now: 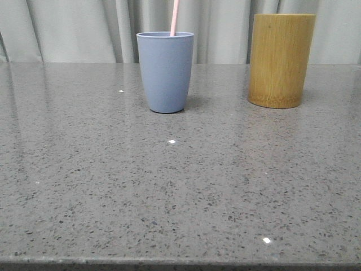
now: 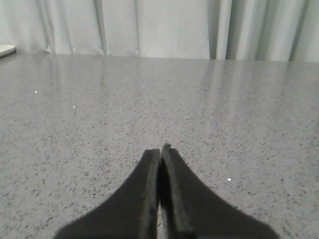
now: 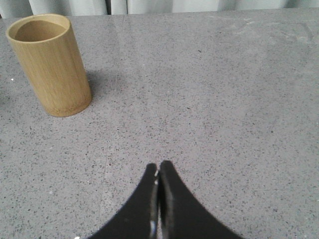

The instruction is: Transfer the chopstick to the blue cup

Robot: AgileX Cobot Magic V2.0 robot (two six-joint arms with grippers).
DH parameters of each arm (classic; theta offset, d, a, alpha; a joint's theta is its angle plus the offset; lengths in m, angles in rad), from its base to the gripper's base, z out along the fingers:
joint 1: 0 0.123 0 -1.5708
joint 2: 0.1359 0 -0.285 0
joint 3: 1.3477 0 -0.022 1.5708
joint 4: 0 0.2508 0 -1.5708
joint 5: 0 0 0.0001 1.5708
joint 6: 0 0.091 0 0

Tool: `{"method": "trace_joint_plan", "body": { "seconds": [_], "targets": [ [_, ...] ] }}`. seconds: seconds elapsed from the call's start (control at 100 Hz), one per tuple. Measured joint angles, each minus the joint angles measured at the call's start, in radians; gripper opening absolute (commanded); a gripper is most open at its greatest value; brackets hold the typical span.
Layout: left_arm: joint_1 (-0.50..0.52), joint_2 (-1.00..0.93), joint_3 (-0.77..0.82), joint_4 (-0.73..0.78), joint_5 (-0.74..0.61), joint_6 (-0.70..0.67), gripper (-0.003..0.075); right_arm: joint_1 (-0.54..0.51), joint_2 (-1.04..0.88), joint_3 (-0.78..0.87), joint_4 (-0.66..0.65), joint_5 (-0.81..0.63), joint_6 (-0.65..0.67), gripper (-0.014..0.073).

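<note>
Chopstick (image 1: 174,18) stands in blue cup (image 1: 165,71), far centre, leaning on rim. Left gripper (image 2: 161,149) & right gripper (image 3: 159,165) both closed, empty. Risk: arm bump tips cup w/ stick.

Grey speckled table (image 1: 180,192), blue cup (image 1: 165,73), bamboo holder (image 1: 280,61)

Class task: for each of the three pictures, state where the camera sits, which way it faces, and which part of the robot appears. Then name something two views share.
Front view: low, facing forward over the grey table at the blue cup holding the chopstick, beside the bamboo holder.
Left wrist view: on the left arm, facing across the table to the curtain; left pincer shut.
Right wrist view: on the right arm, angled down; right pincer shut.
Shared: front and right wrist views show the bamboo holder.
</note>
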Motion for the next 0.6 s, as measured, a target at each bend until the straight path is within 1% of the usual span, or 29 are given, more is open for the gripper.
{"method": "trace_joint_plan", "body": {
  "seconds": [0.19, 0.6],
  "targets": [
    [-0.053, 0.0, 0.0, 0.024, -0.014, -0.002, -0.0019, 0.0, 0.0, 0.0, 0.0, 0.0, 0.0, -0.0067],
    [-0.058, 0.0, 0.005, 0.024, -0.107, -0.002, -0.0019, 0.0, 0.0, 0.0, 0.0, 0.0, 0.0, -0.0067]
  ]
}}
